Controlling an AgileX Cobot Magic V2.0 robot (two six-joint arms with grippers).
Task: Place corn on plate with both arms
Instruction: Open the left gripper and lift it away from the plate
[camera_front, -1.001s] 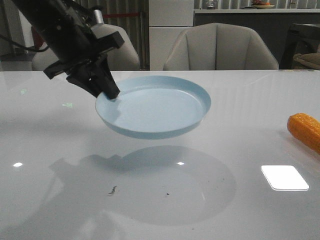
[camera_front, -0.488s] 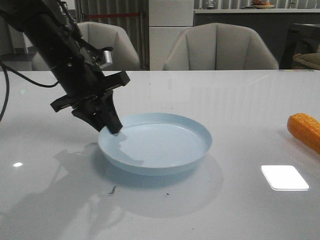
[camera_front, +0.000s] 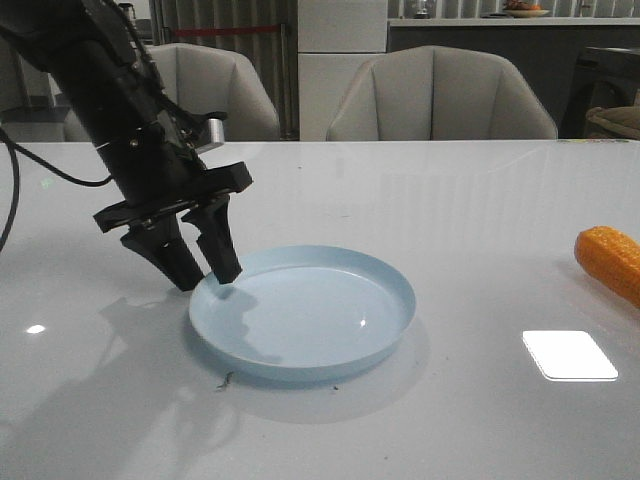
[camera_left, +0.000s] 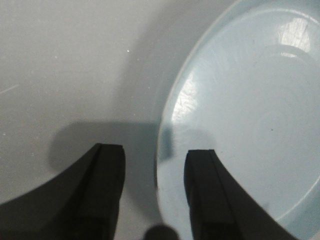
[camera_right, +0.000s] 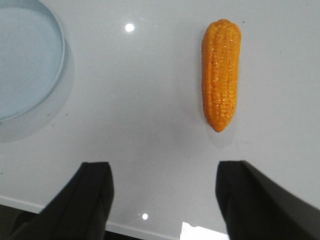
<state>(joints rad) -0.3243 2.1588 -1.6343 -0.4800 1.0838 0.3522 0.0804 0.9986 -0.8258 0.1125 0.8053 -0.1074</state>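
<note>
A: Change since a second ago? The plate was in the air, pinched at its rim by the left gripper. Now it sits flat on the table and the fingers have spread.

B: Left jaws now?

A: Apart, straddling the far-left rim: one finger outside, one just over the inside. Not clamping anything.

B: Corn?

A: The corn lies on the table at the far right edge of the front view, well apart from the plate. Right wrist view shows the right gripper above the table, fingers wide, nothing held. The cob lies ahead of the fingers, off toward one finger's side, long axis running away from them, tapered tip nearest.

B: Nearer arm?

A: Right, I'd judge. It needs to shift over the cob and close across its width.

B: Surface, room?

A: Glossy white tabletop with light glare and a few dark specks near the plate. Beige chairs behind.
</note>
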